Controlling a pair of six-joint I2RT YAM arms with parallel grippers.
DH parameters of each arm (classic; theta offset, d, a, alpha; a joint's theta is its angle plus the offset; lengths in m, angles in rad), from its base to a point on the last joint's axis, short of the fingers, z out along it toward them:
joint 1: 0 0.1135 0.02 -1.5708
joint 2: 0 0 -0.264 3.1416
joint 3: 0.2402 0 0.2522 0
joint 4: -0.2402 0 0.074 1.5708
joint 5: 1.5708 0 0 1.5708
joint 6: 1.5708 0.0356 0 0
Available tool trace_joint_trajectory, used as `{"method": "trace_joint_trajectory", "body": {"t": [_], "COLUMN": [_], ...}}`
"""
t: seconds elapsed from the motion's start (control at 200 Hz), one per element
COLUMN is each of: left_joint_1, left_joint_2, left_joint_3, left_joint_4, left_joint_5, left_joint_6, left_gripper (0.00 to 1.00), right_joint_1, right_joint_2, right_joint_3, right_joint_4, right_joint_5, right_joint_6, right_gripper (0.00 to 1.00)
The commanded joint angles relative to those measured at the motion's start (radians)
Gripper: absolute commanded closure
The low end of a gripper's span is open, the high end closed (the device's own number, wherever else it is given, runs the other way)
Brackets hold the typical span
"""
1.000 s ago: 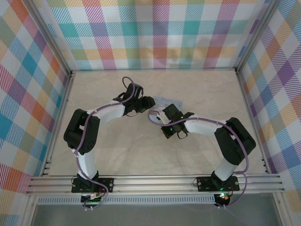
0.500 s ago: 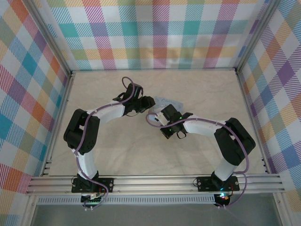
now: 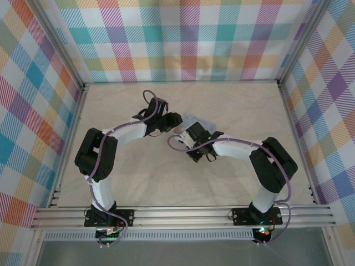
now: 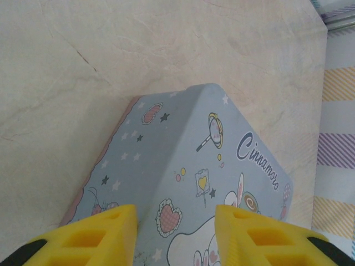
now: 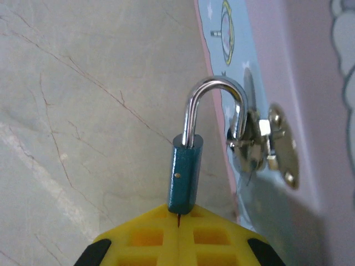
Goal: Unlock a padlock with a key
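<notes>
A small teal padlock hangs by its silver shackle from the metal hasp on the pale blue tin. My right gripper is shut right under the lock's body. A thin dark sliver of the key shows between its pads and runs up into the lock's bottom. My left gripper is open, its yellow fingers spread over the tin's lid. In the top view the two grippers meet at the tin, the left gripper on its left and the right gripper below it.
The tin sits near the middle of a pale marble-patterned table. Checked walls close in the back and both sides. An aluminium rail runs along the near edge by the arm bases.
My right arm has crept left and a little farther away, bringing its gripper closer to the tin. The left arm has stayed put.
</notes>
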Motion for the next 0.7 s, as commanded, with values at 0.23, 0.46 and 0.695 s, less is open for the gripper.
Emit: {"method": "trace_joint_trajectory", "body": {"t": [0.23, 0.46, 0.695], "left_joint_1": [-0.006, 0.022, 0.052], "left_joint_2": [-0.013, -0.083, -0.205], "left_joint_3": [-0.035, -0.078, -0.162], "left_joint_4": [0.007, 0.007, 0.011], "left_joint_5": [0.008, -0.037, -0.088], "left_joint_6": [-0.014, -0.011, 0.005], "left_gripper": [0.58, 0.53, 0.48], "right_joint_1": [0.017, 0.021, 0.02], "right_joint_2": [0.002, -0.095, -0.256], "right_joint_3": [0.041, -0.009, -0.074], "right_joint_4": [0.047, 0.06, 0.074], "right_joint_5": [0.02, -0.005, -0.026], "right_joint_6": [-0.077, -0.005, 0.089], "right_gripper": [1.0, 1.0, 1.0]}}
